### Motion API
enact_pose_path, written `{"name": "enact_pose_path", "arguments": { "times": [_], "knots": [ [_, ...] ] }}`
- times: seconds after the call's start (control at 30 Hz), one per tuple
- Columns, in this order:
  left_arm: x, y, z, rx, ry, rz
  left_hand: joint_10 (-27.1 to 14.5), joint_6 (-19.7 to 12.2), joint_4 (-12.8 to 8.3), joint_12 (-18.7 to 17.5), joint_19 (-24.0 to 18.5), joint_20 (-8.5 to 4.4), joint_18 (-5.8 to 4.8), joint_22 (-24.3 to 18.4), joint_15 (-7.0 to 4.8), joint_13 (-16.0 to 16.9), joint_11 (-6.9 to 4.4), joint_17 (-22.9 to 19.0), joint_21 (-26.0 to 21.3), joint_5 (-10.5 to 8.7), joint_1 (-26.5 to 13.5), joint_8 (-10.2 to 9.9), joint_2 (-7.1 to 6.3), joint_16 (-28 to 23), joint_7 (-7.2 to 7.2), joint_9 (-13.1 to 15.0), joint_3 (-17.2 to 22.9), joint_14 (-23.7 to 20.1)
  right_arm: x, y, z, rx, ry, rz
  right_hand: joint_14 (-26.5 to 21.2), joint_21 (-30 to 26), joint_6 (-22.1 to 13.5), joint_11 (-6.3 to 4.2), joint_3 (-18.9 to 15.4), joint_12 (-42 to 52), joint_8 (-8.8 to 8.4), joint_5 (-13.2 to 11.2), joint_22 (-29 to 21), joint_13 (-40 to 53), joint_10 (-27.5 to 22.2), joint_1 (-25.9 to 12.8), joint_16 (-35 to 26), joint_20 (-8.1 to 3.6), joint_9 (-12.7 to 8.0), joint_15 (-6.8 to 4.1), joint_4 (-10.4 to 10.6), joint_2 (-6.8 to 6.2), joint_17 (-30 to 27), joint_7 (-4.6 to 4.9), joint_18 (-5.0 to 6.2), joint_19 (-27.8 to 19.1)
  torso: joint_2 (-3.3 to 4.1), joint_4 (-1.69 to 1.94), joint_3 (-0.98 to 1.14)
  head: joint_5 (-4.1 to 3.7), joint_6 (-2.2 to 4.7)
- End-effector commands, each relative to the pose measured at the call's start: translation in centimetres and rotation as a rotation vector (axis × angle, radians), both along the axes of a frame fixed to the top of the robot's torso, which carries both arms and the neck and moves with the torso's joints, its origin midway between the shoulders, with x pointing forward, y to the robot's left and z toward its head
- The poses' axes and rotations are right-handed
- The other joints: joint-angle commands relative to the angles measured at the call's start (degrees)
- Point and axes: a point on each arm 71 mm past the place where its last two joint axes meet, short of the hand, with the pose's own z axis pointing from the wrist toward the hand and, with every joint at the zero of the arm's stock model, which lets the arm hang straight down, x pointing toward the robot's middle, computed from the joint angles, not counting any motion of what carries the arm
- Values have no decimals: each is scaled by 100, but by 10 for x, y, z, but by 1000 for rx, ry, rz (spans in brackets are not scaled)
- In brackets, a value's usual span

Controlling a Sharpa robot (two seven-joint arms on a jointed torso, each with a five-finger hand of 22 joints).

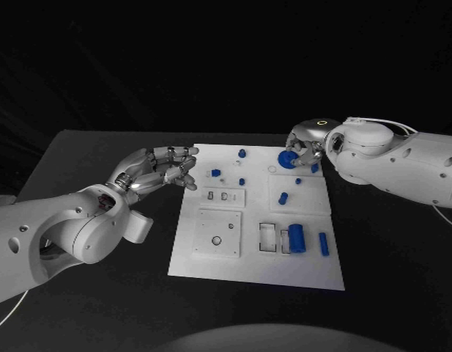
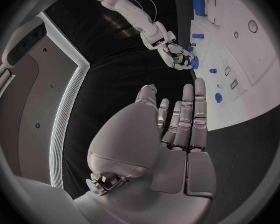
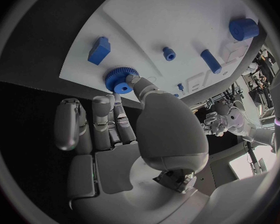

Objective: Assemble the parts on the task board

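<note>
Several small blue plastic parts are lying loose on the white rectangular task board [image 1: 256, 275], so the assembly is looking far from finished. A short blue bar [image 1: 283, 198] is resting on the board's middle, and a fat blue cylinder [image 1: 297, 239] with a slim blue rod [image 1: 323, 243] beside it is sitting near the board's right edge, by an open rectangular slot. Small blue pegs [image 1: 242, 153] are standing at the far end.

At that far end the right hand [image 1: 308, 151] is working on a blue toothed gear wheel [image 1: 287, 158]. In the right wrist view the thumb tip [image 3: 135, 82] is pressing on the gear's rim while the other fingers [image 3: 102, 119] are curled, holding the gear against the thumb; whether the wheel is already seated on its post, I cannot tell.

The left hand [image 1: 160, 170] is hovering just beside the board's left edge, fingers spread, holding nothing. The round hole and the slots are waiting unfilled.
</note>
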Motion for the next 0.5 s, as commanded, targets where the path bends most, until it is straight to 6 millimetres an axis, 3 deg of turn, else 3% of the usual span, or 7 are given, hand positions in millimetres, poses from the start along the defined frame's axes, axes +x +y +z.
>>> {"name": "enact_pose_path", "arguments": {
  "times": [0.03, 0.2, 0.5],
  "knots": [
    [-1, -2, 1, -7, -1, -21, -25, 16, -2, 30, -41, 5, 31, -7, 1, -5, 15, -8, -32, 24, 35, 33, 31, 25, 21, 7, 2, -50, -1, 1, -4, -3, -1, 14, -10, -15, 95, -30, 14, 37, 46, -12, 838, 13, 22, -46, 31, -36, 190, -26, 5, 38, 15, -58, 37, 32, -2, -3, 0, 14, -5],
    [-1, -1, 1, -6, -1, -19, -25, 10, -2, 32, -41, 5, 32, -7, 1, -6, 15, -9, -31, 24, 36, 33, 31, 26, 22, 6, 2, -51, -5, 4, 0, 44, -40, 37, 102, 63, 174, -55, 18, 65, 130, 128, 895, 15, 135, -70, 96, -56, 324, -49, 0, 10, 143, -87, 13, 127, -2, -12, -2, 31, -4],
    [0, 0, 0, -4, 0, -16, -25, 10, -2, 32, -41, 5, 32, -7, 1, -6, 15, -9, -31, 24, 36, 33, 31, 26, 22, 6, 2, -51, -16, 17, 21, 111, -89, 94, 208, 141, 229, -78, 26, 82, 174, 169, 945, 8, 242, -84, 153, -71, 400, -64, 4, -13, 259, -99, -10, 215, -2, -2, -3, 6, -4]
  ]
}}
